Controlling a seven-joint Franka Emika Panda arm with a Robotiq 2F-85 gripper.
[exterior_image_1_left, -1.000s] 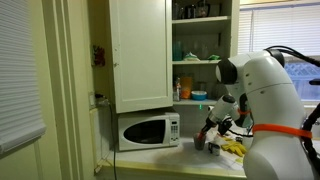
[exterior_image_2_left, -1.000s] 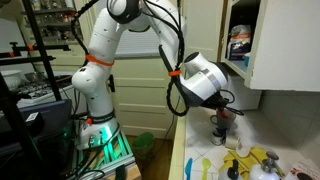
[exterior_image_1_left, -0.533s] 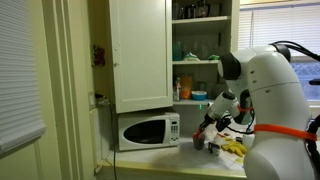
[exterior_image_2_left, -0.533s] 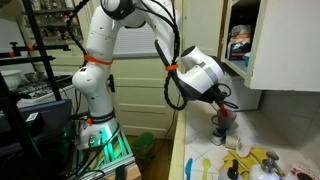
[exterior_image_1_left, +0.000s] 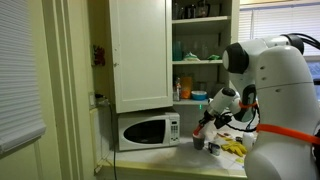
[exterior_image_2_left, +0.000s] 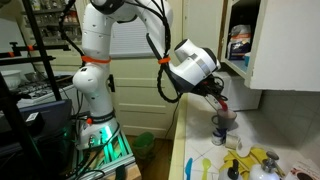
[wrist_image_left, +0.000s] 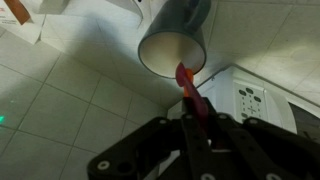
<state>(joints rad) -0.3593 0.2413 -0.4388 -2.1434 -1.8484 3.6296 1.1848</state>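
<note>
Hand (wrist_image_left: 196, 120) pinching red stick (wrist_image_left: 188, 85), tip at grey cup (wrist_image_left: 170, 48) rim; microwave (wrist_image_left: 252, 100) beside.

The arm (exterior_image_2_left: 100, 40) is rocking a glossy white plastic shell all over, with fat rounded joints that are looking almost like bubbles in both exterior views. An orange band (exterior_image_2_left: 95, 60) is wrapping around it near the base end, and it's showing up in both exterior views too. Black cables (exterior_image_2_left: 162, 80) are looping alongside the white shell. The gripper (wrist_image_left: 195, 122) is looking matte black, with chunky linkage bars showing in the wrist view.
</note>
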